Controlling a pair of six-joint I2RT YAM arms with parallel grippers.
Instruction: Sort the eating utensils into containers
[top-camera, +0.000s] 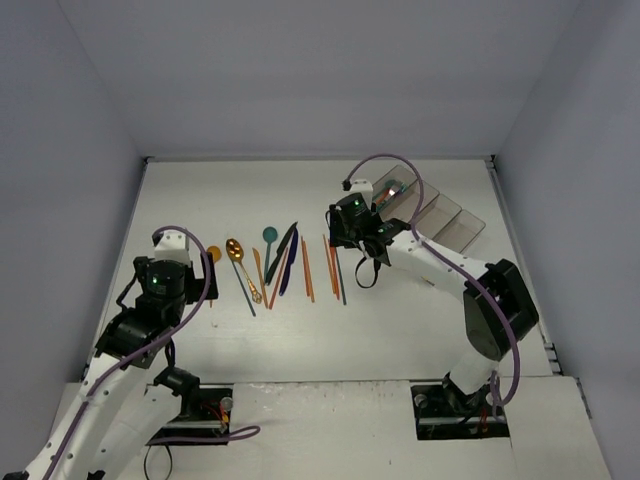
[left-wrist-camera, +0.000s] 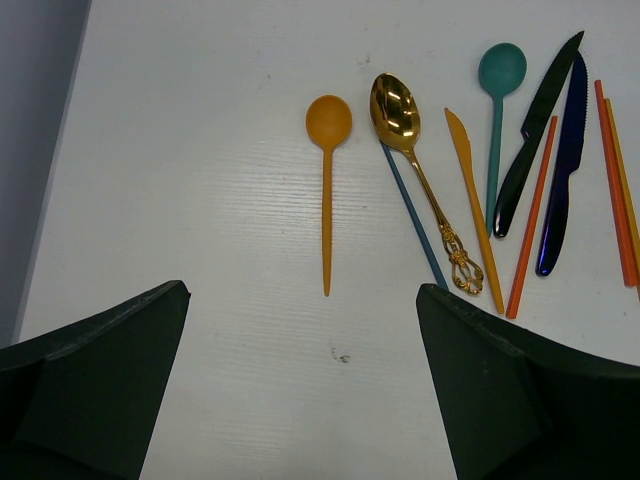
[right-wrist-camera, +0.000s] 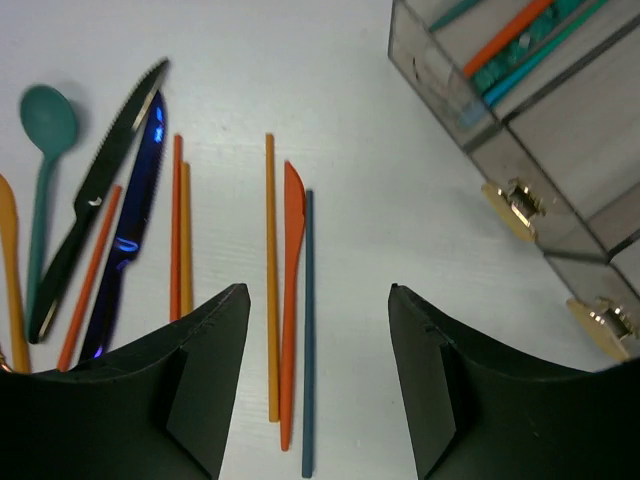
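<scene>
My right claw (right-wrist-camera: 316, 292) hangs open and empty above the counter (right-wrist-camera: 350, 100), the orange knife (right-wrist-camera: 292, 220) lying lengthwise just ahead between my fingers (right-wrist-camera: 200, 380), the containers (right-wrist-camera: 440, 75) off to its right.

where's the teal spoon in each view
top external: teal spoon just left of picture centre.
left wrist: upper right, bowl up.
right wrist: far left.
shared landmark: black serrated knife leaning just right of it.
</scene>
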